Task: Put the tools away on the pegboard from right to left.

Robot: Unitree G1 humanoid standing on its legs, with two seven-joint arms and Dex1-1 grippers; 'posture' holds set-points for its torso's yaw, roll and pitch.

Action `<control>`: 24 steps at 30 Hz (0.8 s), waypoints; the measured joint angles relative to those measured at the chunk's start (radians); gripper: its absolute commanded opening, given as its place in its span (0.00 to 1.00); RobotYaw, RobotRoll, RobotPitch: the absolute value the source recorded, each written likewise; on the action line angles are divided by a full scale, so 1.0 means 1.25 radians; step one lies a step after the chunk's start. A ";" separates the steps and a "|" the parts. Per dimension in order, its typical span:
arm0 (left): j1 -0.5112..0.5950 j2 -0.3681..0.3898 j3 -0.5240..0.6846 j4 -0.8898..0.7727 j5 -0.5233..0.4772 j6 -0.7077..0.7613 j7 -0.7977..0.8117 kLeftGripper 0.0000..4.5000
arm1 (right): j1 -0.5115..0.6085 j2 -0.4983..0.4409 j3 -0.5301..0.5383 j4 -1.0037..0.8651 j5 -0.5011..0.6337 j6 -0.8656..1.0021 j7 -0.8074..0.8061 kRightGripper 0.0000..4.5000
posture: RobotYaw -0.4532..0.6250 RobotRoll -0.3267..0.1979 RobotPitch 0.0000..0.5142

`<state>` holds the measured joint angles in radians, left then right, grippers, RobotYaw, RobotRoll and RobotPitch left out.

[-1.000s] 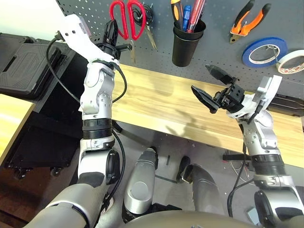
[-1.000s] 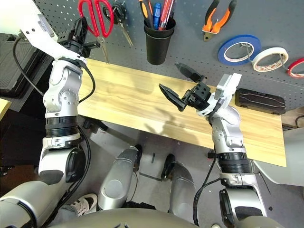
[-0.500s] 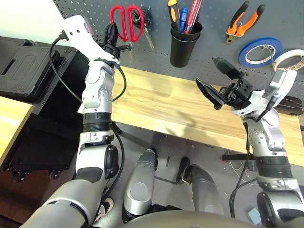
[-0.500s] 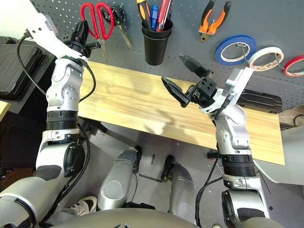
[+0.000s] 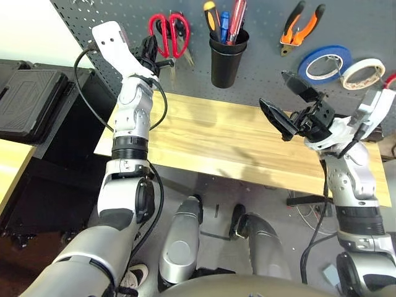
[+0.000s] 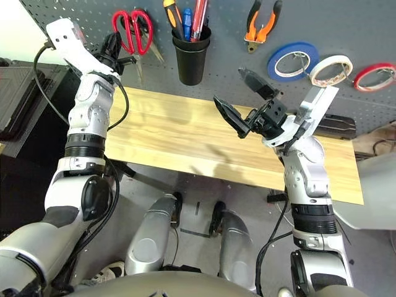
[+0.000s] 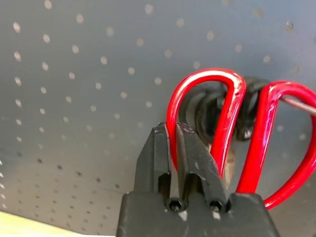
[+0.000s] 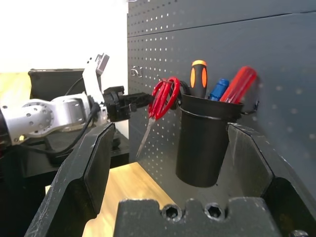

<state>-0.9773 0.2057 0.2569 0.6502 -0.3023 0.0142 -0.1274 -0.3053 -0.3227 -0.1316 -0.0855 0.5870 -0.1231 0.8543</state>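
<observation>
Dark grey pegboard (image 5: 260, 80) stands behind the wooden desk (image 5: 229, 139). Red-handled scissors (image 5: 168, 34) hang on it, blades down; left gripper (image 7: 174, 143) jaws nearly together, clamped on one handle loop. Right gripper (image 5: 286, 104) jaws wide apart over the desk, holding nothing, pliers (image 5: 297, 26) and cream-white tape roll (image 5: 363, 72) beyond.

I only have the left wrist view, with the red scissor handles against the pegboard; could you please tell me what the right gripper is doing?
Observer: The right gripper hangs open above the table, holding nothing.
Operator: Thanks. Are the other tools up?
Observer: The orange-and-black pliers hang on the pegboard, to the right of the black cup.
Operator: And the tape?
Observer: The cream-white tape roll hangs just right of the blue tape roll.
</observation>
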 measured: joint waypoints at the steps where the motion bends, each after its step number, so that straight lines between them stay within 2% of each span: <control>1: -0.003 0.004 0.000 0.008 0.006 -0.005 0.000 0.29 | 0.000 0.001 0.000 -0.002 -0.001 0.000 -0.002 1.00 | 0.59 0.62 0.42; 5: -0.003 0.010 -0.009 0.031 0.029 -0.017 -0.001 0.63 | 0.001 0.008 0.001 -0.008 -0.011 -0.003 -0.012 1.00 | 0.59 0.62 0.43; 9: 0.044 0.013 -0.033 0.009 0.051 -0.022 -0.017 0.98 | 0.003 0.022 0.005 -0.008 -0.030 -0.008 -0.030 1.00 | 0.59 0.62 0.43; 18: 0.278 0.058 -0.057 -0.231 0.056 0.026 -0.079 0.99 | 0.053 0.055 0.006 0.016 -0.125 -0.034 -0.135 1.00 | 0.61 0.62 0.43; 24: 0.417 0.089 -0.052 -0.343 0.056 0.048 -0.088 0.99 | 0.075 0.086 -0.010 0.127 -0.232 -0.114 -0.266 1.00 | 0.60 0.62 0.42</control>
<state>-0.4563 0.3173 0.1920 0.2213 -0.2317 0.0745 -0.2377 -0.2116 -0.2151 -0.1441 0.0732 0.2968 -0.2659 0.5220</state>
